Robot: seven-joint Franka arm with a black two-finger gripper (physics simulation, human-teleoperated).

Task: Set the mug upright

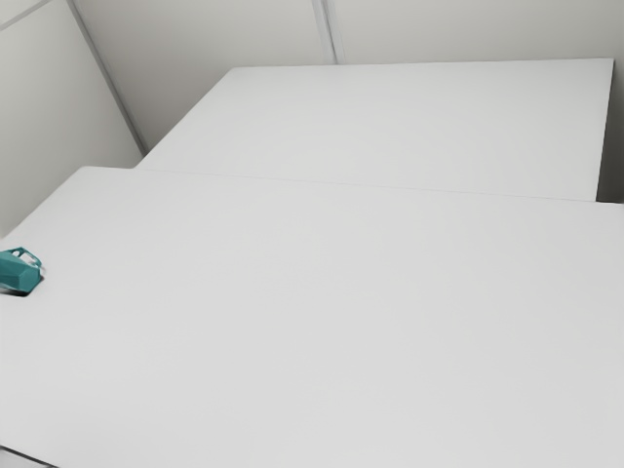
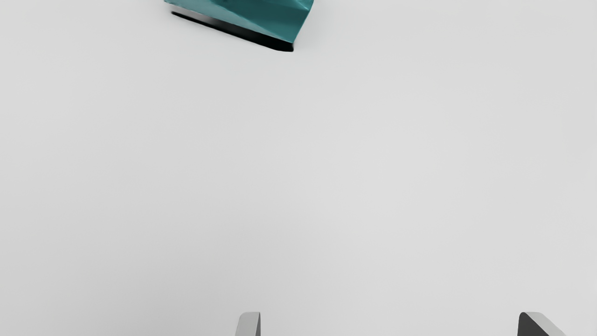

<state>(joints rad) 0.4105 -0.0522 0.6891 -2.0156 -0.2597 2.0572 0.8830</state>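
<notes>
Gripper (image 2: 388, 315): fingers wide apart, nothing held, bare tabletop visible between the tips. Mug (image 1: 19, 271) is ahead of the fingertips in the wrist view, well apart from them, no contact. In the exterior view it's at the far left, partly out of frame, resting on the table (image 1: 312, 322).

Status: mug looks tipped onto its side, handle (image 1: 35, 257) angled up and toward the far side. Upright not done, grasp not done. Left to do, my read: close the gap, line up, grip, lift a bit, rotate, set on its base, release. Can't tell which end the mouth is, so check that before picking a turn direction. Risk: flat facets could slip or roll if pinched off-centre.

Materials: mug is teal, faceted, hard edges, slight sheen, ceramic-like. Handle is a thin angular loop. Black shadow (image 2: 233, 31) runs along the mug's lower edge. Table is smooth matte off-white, rounded corner at far left. Another pale flat surface (image 1: 380, 122) sits beyond it, then plain light walls (image 1: 195, 58). Fingers: light grey edges, dark inner faces.
</notes>
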